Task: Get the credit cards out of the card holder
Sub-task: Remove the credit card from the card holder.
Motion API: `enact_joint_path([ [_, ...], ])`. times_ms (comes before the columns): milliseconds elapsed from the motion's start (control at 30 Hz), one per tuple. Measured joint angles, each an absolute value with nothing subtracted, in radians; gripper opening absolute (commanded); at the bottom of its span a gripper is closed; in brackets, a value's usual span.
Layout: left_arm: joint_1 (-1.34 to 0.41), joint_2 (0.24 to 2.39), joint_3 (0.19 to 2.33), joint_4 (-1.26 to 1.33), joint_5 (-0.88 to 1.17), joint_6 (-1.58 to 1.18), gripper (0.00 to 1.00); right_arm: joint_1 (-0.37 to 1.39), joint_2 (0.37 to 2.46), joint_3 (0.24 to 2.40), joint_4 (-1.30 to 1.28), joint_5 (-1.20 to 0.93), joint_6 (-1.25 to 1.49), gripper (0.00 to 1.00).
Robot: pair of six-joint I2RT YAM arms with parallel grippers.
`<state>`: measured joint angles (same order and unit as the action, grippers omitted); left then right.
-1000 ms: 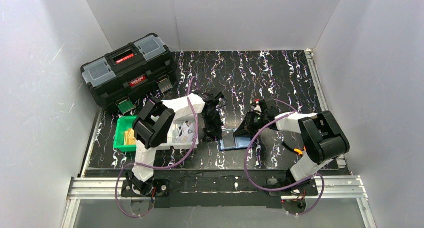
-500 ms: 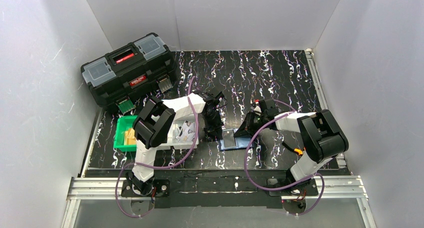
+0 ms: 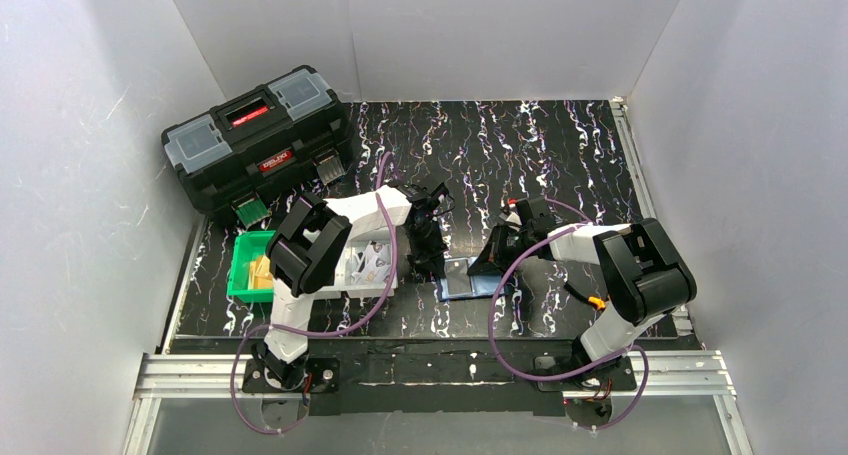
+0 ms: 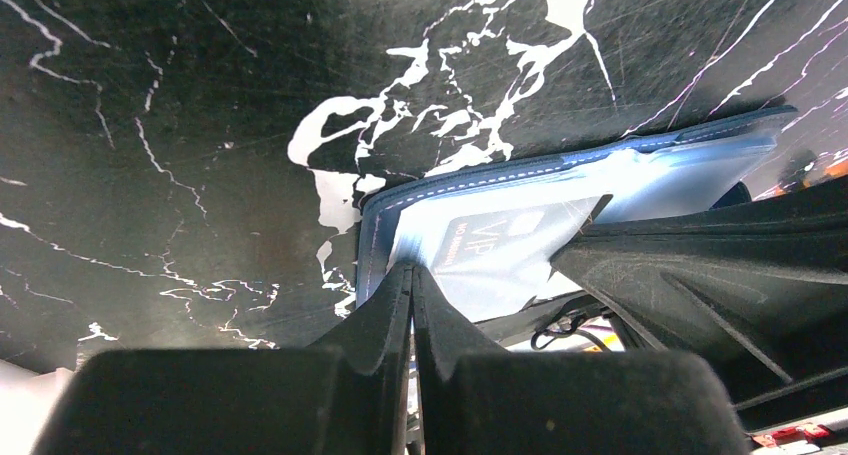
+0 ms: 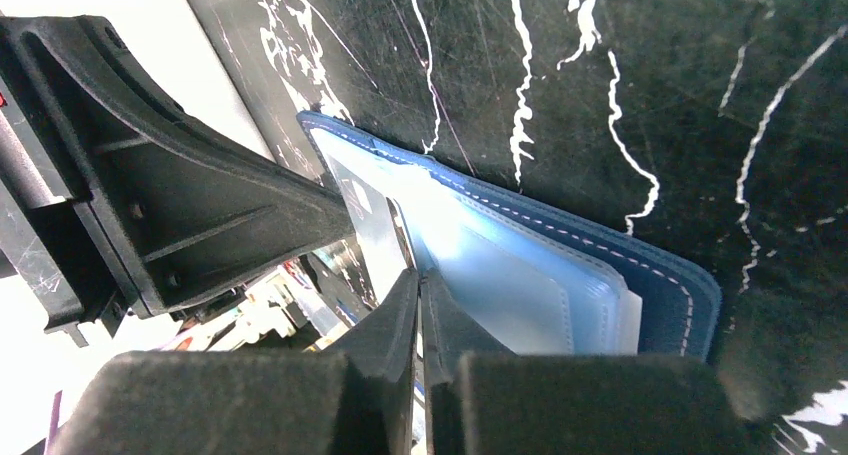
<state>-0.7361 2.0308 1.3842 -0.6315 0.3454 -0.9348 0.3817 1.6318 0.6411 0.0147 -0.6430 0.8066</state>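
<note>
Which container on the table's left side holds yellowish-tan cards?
The small green plastic bin nearest the left wall holds the yellowish-tan cards; the white tray beside it holds white printed slips; the black plastic toolbox is shut.

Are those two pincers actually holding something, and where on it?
The left pincer and right pincer are shut, tips on the card holder's clear pockets; pinching a layer or just pressing, I cannot tell.

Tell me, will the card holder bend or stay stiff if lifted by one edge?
Probably floppy: the holder looks soft and stitched, with thin clear pockets. Likely light, lying so flat. It may slide on the smooth table when pushed.
</note>
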Motion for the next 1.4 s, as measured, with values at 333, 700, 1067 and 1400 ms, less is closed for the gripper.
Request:
enact_joint_path([
  [333, -0.730, 2.025, 1.371, -0.624, 0.347, -0.943, 0.00, 0.376, 1.631, 0.641, 0.009, -0.638, 0.808, 0.04],
  [700, -0.723, 2.020, 1.354, -0.615, 0.349, -0.954, 0.00, 0.357, 1.620, 0.638, -0.007, -0.619, 0.805, 0.05],
  [1067, -0.723, 2.018, 1.350, -0.610, 0.350, -0.954, 0.00, 0.353, 1.618, 0.631, 0.009, -0.649, 0.785, 0.27],
  [1400, -0.722, 2.018, 1.350, -0.609, 0.353, -0.955, 0.00, 0.370, 1.645, 0.627, 0.035, -0.671, 0.781, 0.18],
])
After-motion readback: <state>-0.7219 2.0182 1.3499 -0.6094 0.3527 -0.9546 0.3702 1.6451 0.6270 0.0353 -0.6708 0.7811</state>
